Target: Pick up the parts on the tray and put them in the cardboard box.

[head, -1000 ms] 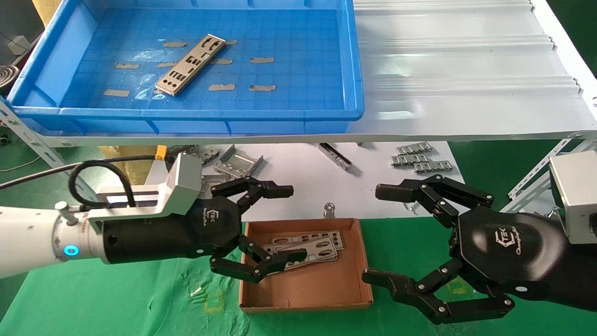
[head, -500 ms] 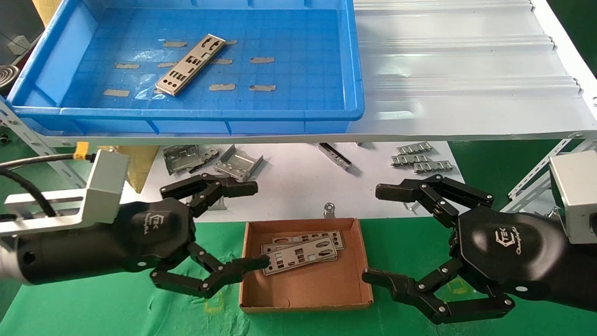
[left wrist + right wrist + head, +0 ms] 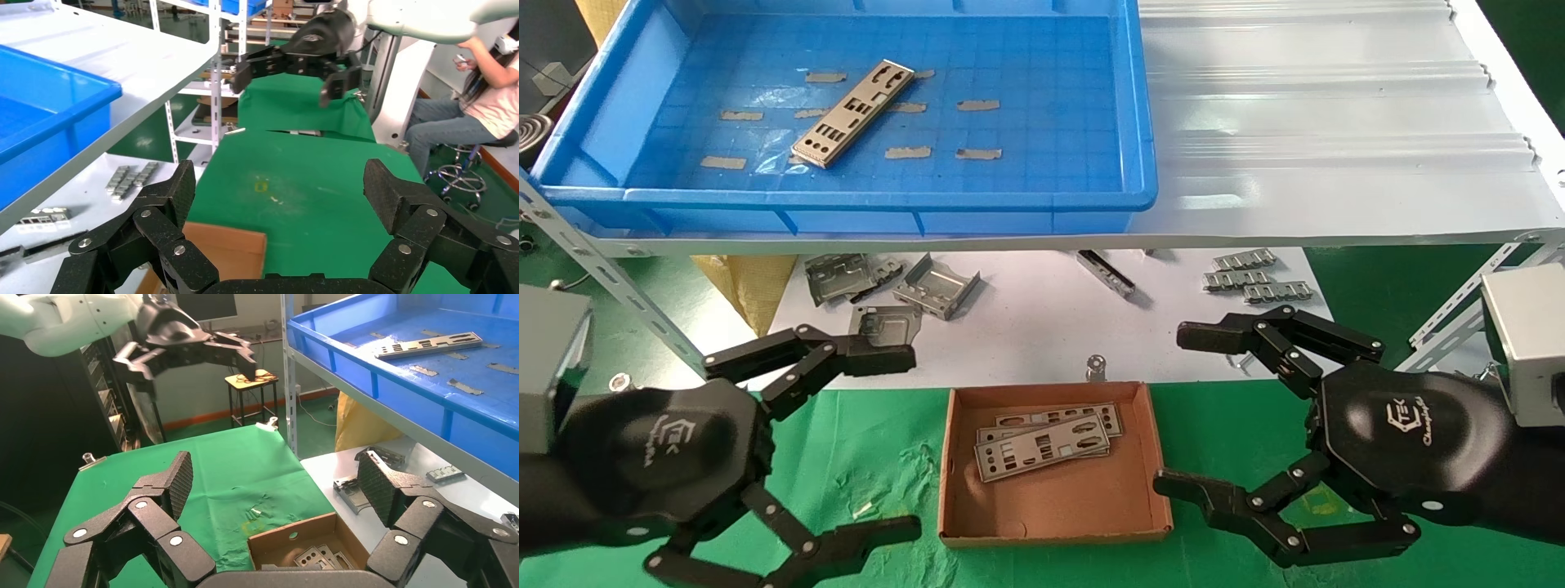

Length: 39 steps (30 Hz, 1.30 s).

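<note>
Silver part (image 3: 852, 113) lies alone in the blue tray (image 3: 1142, 122) at 11 o'clock, diagonal – last one to fetch. Others are stacked flat in the cardboard box (image 3: 1054, 498) at 6. Left gripper (image 3: 911, 445) at 8, right gripper (image 3: 1169, 408) at 4 – both spread wide, empty, flanking the box, likely clear for the next reach.

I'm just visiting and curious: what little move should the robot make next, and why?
Probably raise the open, empty left gripper toward the tray: one plate remains there, others already lie in the cardboard box. The right gripper hangs open beside the box.
</note>
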{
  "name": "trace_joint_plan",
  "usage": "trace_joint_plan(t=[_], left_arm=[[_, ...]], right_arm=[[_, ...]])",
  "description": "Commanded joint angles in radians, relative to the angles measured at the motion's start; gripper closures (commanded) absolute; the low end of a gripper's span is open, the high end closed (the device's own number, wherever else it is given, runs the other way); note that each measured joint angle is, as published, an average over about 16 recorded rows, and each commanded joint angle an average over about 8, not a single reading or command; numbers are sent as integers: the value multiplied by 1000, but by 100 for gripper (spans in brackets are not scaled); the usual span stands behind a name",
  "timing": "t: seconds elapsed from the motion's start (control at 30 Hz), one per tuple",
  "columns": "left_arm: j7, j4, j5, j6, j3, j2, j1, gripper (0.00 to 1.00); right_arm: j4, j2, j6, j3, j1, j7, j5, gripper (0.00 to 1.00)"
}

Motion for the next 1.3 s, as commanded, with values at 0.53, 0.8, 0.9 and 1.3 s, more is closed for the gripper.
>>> trace_joint_plan(t=[0.53, 0.8, 0.9, 1.3], left_arm=[[-27, -59, -22, 1, -31, -41, 31, 0], [-25, -51, -19, 1, -27, -35, 27, 0], [-24, -49, -18, 1, -25, -34, 25, 0], [-23, -44, -16, 0, -23, -31, 23, 0]], right_arm=[[0, 0, 0, 0, 0, 0, 0, 0], [0, 0, 0, 0, 0, 0, 0, 0], [0, 0, 0, 0, 0, 0, 0, 0], [0, 0, 0, 0, 0, 0, 0, 0]])
